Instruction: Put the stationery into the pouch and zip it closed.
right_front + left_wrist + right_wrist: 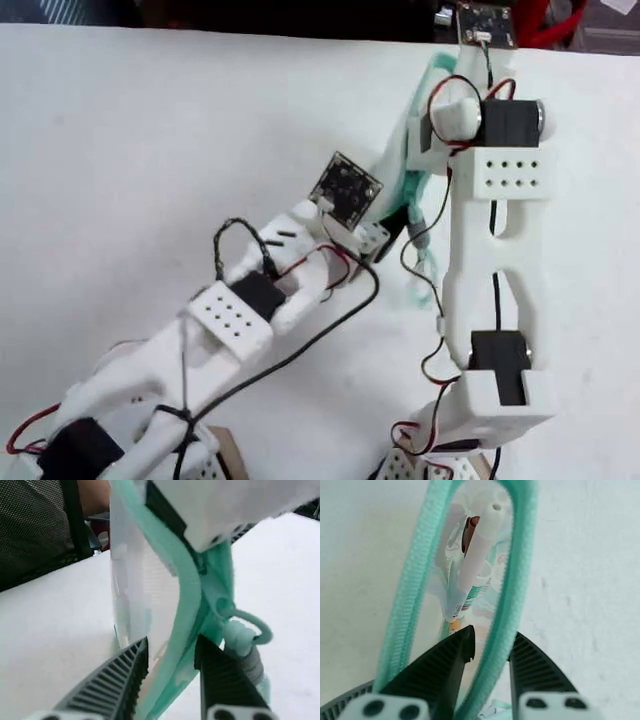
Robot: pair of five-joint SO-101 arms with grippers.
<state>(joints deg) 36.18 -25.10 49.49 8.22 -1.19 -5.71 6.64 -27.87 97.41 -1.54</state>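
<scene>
Far left of the white worktop (150,130): just an arm coming in from the near corner. Ends in the left claw (171,647), pinched on the green zip edge of the pouch (412,180), with some of the clear wall caught between the ribbed fingers too. Leaves the zip pull (245,630) and its green loop hanging free just beside that grip, touched by neither finger.

Middle, between the two arms: holds the pouch up on edge, mouth turned toward the right arm. Cannot tell whether the bottom rests on the worktop.

Right: find the right claw (491,636) clamped on one side of the rim of the gaping mouth. Looks straight down inside at the pens (475,555), already in and lying lengthwise toward the bottom. Mouth wide open, so zipping not yet done.

Handling, as a judgement: looks light, soft and floppy. Expect the thin clear walls to be slick and to buckle under a pinch; trust the woven zip tape as the firmest, grippiest part. Best to anchor by the tape near one end, take the pull by its loop, and keep the tape taut so the slider runs. Mind the pens sliding out if the mouth tips down.
</scene>
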